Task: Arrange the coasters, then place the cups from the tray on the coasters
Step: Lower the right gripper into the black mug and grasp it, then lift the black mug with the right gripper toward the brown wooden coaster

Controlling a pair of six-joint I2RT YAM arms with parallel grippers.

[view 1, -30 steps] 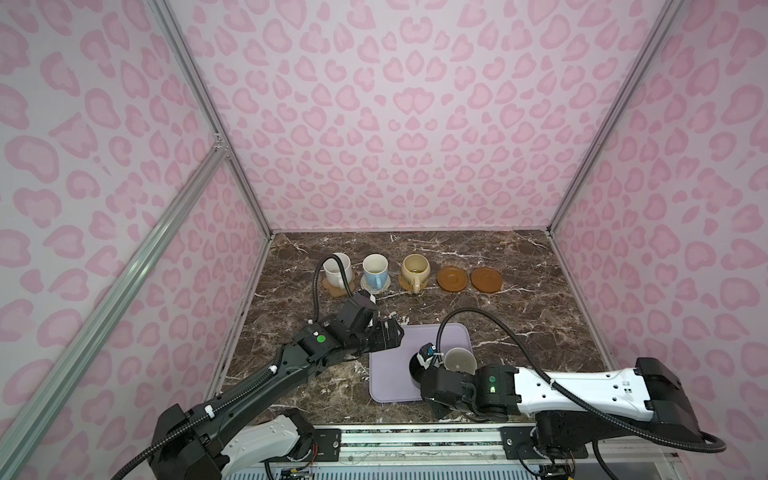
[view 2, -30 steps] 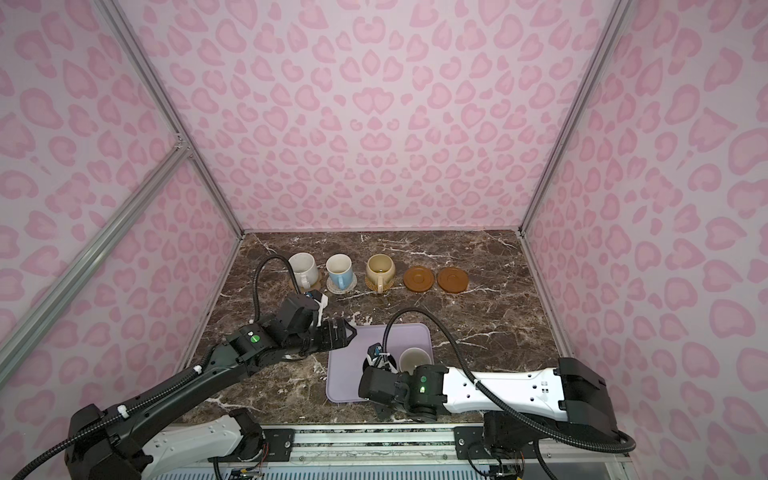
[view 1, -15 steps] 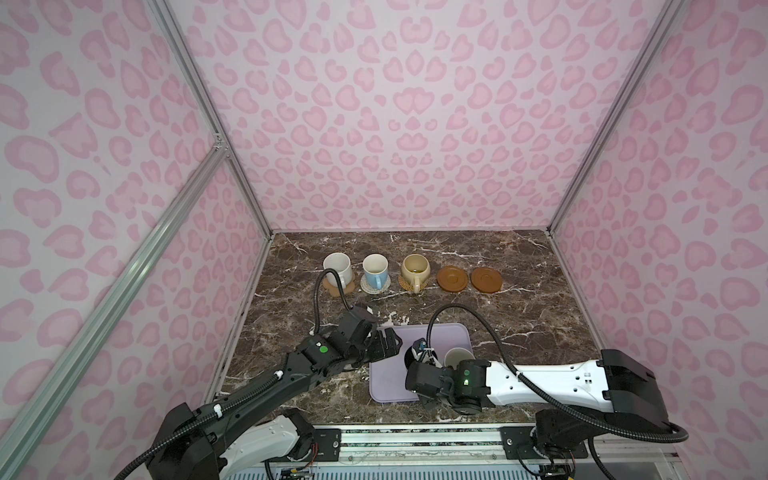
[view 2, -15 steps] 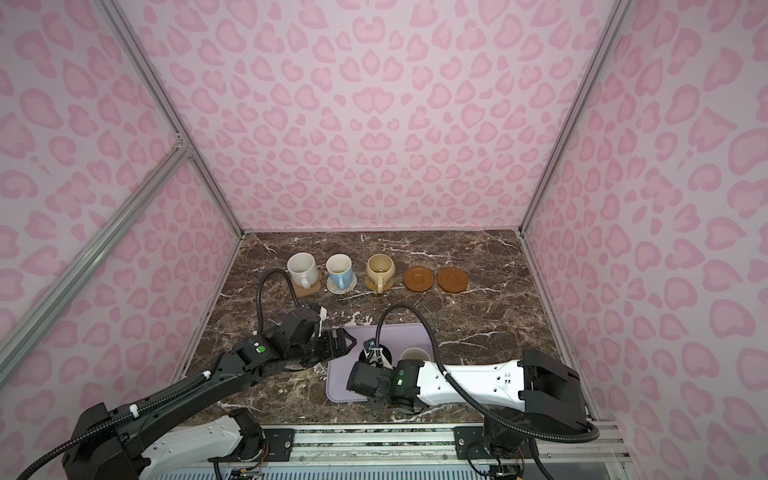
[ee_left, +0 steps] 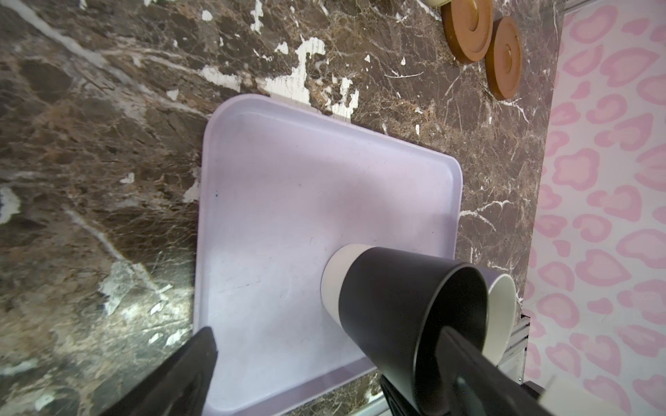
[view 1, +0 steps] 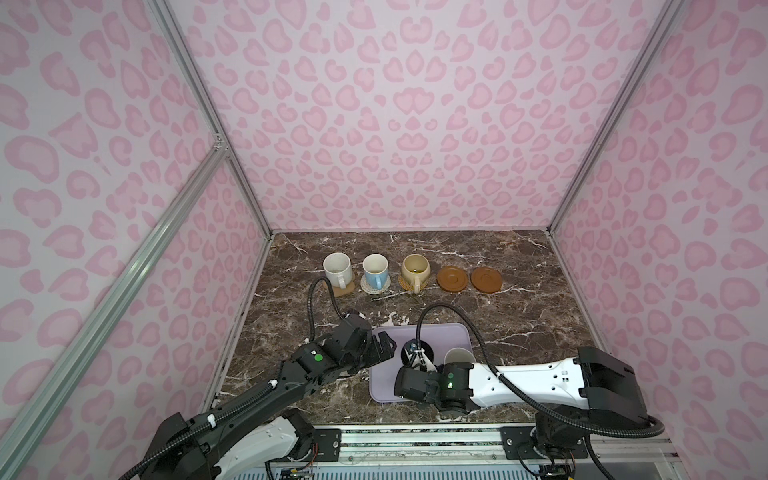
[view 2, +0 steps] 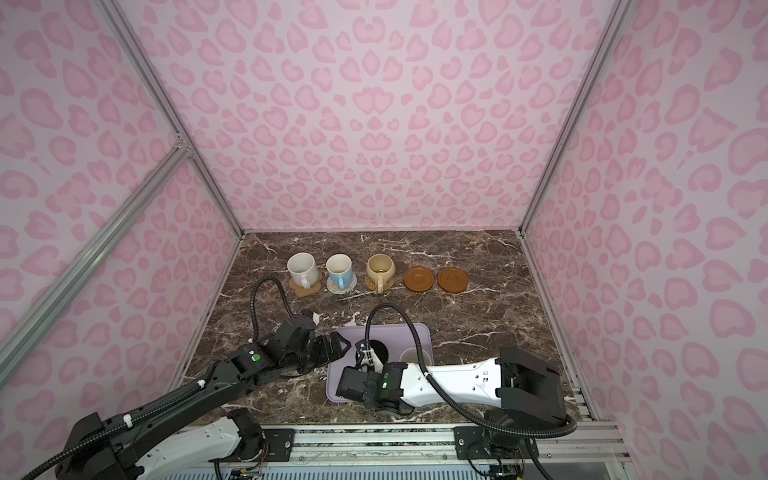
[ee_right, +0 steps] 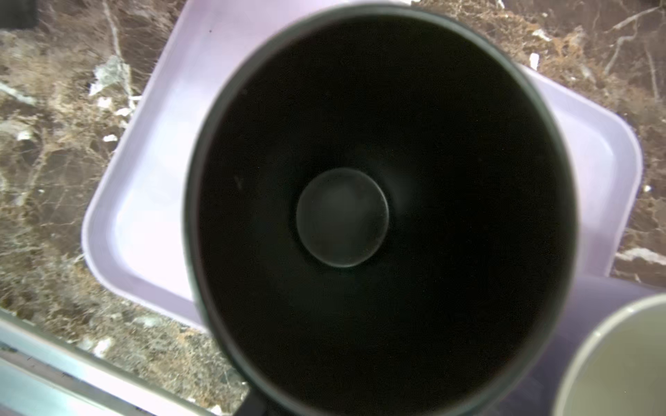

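On the lavender tray (view 1: 440, 332) stand a black cup (view 1: 429, 354) and a lavender cup (view 1: 459, 357). My right gripper (view 1: 417, 360) hangs right over the black cup (ee_right: 342, 216), and its wrist view looks straight down into it; the jaws do not show. My left gripper (view 1: 384, 347) stands open at the tray's left edge, beside the black cup (ee_left: 396, 288). At the back, white (view 1: 337, 268), blue (view 1: 375, 269) and cream-yellow (view 1: 415, 270) cups sit on coasters. Two brown coasters (view 1: 452, 277) (view 1: 486, 279) are bare.
Pink patterned walls close in the marble table on three sides. An aluminium rail (view 1: 415, 436) runs along the front edge, close to the tray. Both arms' black cables arch over the table's middle.
My right gripper shifted a little and is still over the black cup. My left gripper came down a little by the tray's left edge, still open.
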